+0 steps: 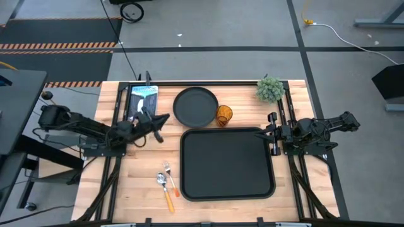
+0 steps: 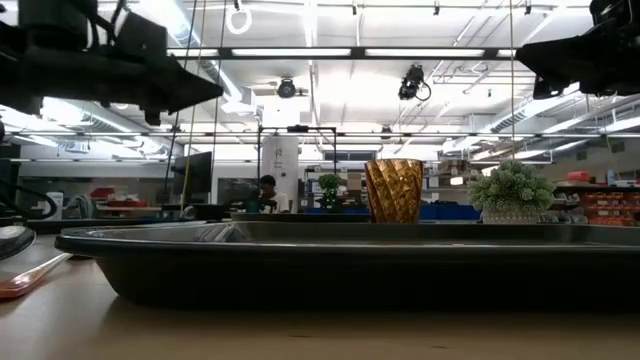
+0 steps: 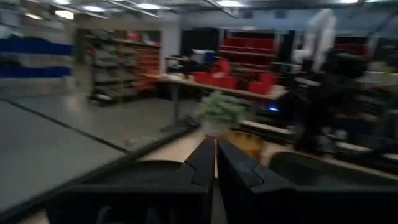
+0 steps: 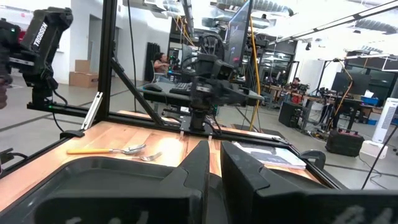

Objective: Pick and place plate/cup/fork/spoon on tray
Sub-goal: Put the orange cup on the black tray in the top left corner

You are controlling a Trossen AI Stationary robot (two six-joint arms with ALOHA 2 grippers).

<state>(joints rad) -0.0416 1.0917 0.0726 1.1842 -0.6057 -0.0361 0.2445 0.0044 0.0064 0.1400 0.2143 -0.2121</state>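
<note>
The round black plate lies flat at the table's far middle, and the amber cup stands upright just to its right. The cup also shows in the low view. The black tray lies flat in front of them. The spoon and the fork lie side by side left of the tray, handles toward the near edge. My left gripper hangs shut and empty just left of the plate. My right gripper hangs slightly open and empty over the tray's right rim.
A small potted plant stands at the far right corner. A blue-and-white booklet lies at the far left, behind my left arm. Bare wood lies left of the utensils and along the near edge. Black frame rails run down both table sides.
</note>
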